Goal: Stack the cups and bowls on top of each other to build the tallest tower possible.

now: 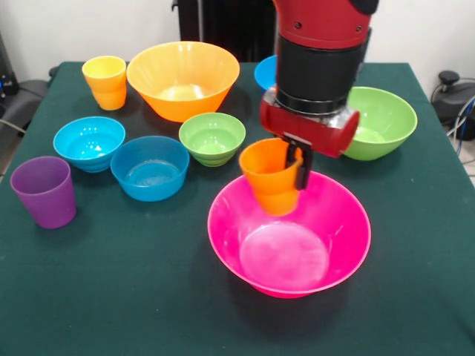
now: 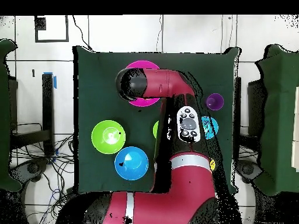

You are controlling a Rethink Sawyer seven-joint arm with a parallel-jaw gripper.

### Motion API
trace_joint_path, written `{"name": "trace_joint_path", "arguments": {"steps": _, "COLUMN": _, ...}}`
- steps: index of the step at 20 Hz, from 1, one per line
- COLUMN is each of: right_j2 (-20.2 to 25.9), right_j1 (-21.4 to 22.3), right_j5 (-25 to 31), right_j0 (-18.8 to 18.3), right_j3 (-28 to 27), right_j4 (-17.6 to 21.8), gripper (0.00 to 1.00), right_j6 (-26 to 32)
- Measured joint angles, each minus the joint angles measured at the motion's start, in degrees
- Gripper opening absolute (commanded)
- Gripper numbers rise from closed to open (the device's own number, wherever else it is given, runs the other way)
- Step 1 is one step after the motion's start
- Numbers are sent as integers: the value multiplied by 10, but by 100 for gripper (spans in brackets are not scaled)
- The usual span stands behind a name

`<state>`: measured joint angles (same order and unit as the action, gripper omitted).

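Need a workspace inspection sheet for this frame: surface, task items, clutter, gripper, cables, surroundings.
Surface: dark green cloth-covered table, flat.
Job's things: orange cup held above the large pink bowl, not yet set down. Large orange bowl, yellow cup, small green bowl, cyan bowl, blue bowl, purple cup and medium green bowl stand apart, upright; another blue bowl is partly hidden behind the arm. No tower yet.
Clutter: nothing seen.
Gripper: gripper shut on the orange cup's rim.
Cables: loose cables on the floor beside the table.
Surroundings: tiled floor, dark chairs at the sides.
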<state>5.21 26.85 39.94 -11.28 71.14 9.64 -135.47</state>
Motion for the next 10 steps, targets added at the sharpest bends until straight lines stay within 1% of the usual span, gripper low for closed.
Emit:
{"name": "trace_joint_path", "arguments": {"steps": 5, "right_j2": -26, "right_j1": 4, "right_j5": 0, "right_j0": 0, "right_j3": -3, "right_j4": 25, "gripper": 0, "right_j6": 0}}
{"name": "trace_joint_path", "arguments": {"steps": 10, "right_j2": -50, "right_j1": 1, "right_j5": 0, "right_j0": 6, "right_j3": -7, "right_j4": 40, "gripper": 0, "right_j6": 0}}
